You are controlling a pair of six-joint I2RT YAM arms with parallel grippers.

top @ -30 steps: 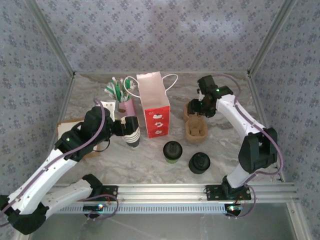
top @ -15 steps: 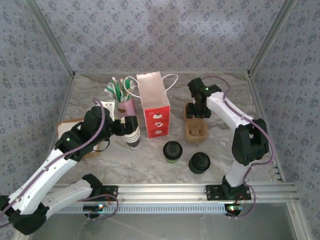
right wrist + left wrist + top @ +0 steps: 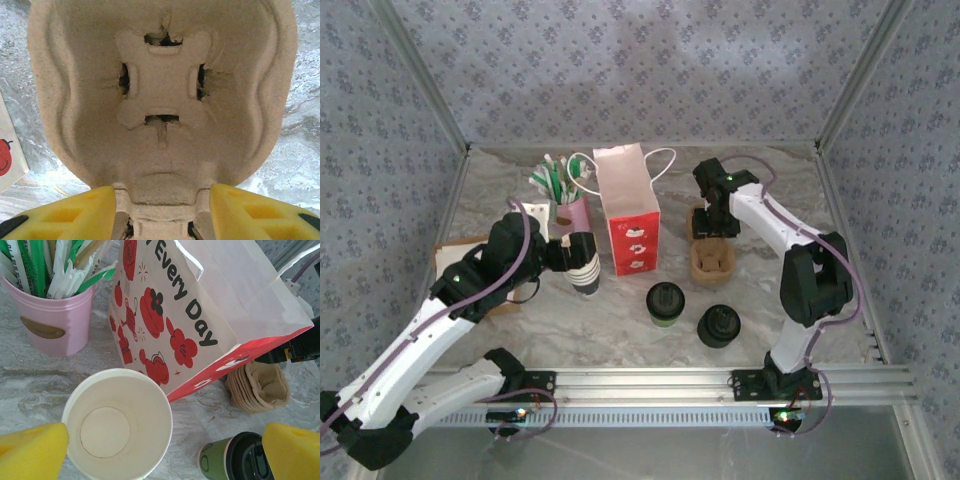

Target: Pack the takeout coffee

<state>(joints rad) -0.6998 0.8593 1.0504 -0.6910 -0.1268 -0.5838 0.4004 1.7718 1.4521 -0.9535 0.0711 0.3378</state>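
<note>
1. Takeout coffee (image 3: 664, 303): green-sided cup with a black lid, upright on the marble table (image 3: 620, 330), in front of the paper bag (image 3: 628, 215) and just left of the pile of black lids (image 3: 718, 325)
2. Left gripper (image 3: 164, 452): jaws spread wide, hanging over the open top of the stack of white cups (image 3: 117, 427)
3. Right gripper (image 3: 162, 220): yellow fingers (image 3: 65, 215) flank the narrow waist of a pulp cup carrier (image 3: 160, 100), right of the bag; whether they actually pinch it cannot be told
4. Pink pot (image 3: 573, 213): holds wrapped straws, left of the bag
5. Second pulp cup well: nearer, part of the same carrier
</note>
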